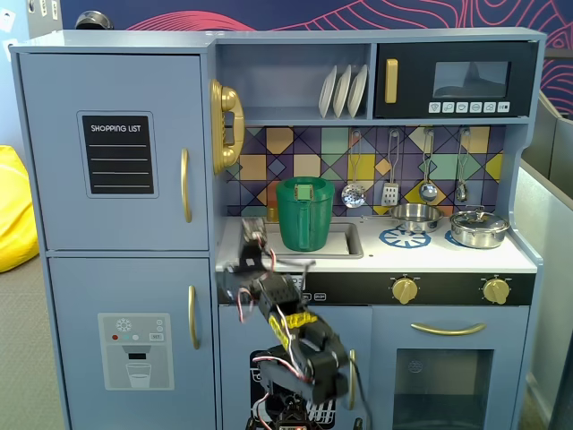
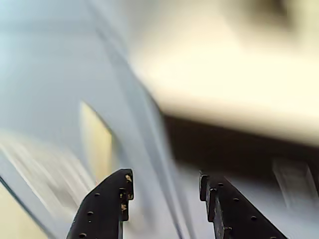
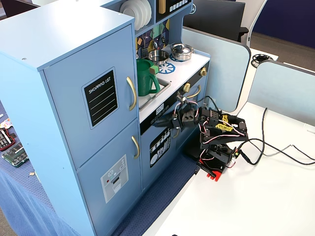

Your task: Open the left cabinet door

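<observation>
Reaching phase, a fixed view: the gripper (image 1: 246, 246) hung in front of the counter's edge, below and to the right of the left cabinet door (image 1: 116, 148), which was shut and flush with its frame; nothing was held.
Door handle, same view: the gold handle (image 1: 185, 184) stood upright near the door's right edge, well apart from the gripper.
Neighbours, same view: a gold toy phone (image 1: 226, 125) hung just right of the door's edge, and a green jug (image 1: 304, 215) sat in the sink.
Wrist view: blurred; the two black fingers (image 2: 107, 206) stood apart with nothing between them, and a pale gold streak beyond may have been a handle.
Other fixed view: the gripper (image 3: 165, 122) sat low by the counter front, with the handle (image 3: 131, 93) up and to the left.
Next move, as a judgement: rise and shift left, close on the handle, then pull outward.
Room, as a judgement: open space lay in front of the door for its swing; the phone crowded the approach.
</observation>
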`<state>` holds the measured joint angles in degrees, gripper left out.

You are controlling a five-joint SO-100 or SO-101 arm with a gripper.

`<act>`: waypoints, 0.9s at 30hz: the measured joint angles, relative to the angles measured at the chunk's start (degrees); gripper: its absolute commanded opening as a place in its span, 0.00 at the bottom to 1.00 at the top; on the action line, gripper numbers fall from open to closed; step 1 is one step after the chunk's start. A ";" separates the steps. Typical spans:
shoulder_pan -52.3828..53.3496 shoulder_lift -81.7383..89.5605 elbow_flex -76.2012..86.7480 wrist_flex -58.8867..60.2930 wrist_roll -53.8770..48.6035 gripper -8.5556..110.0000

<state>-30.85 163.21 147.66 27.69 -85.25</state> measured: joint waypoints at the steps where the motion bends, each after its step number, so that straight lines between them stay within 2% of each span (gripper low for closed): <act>1: -0.88 -2.37 -2.81 -1.76 -0.88 0.16; 10: -4.39 -19.95 -25.40 -11.51 -6.42 0.21; 27: -10.63 -34.54 -41.84 -17.40 -13.97 0.18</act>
<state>-41.48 128.67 105.82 10.28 -99.23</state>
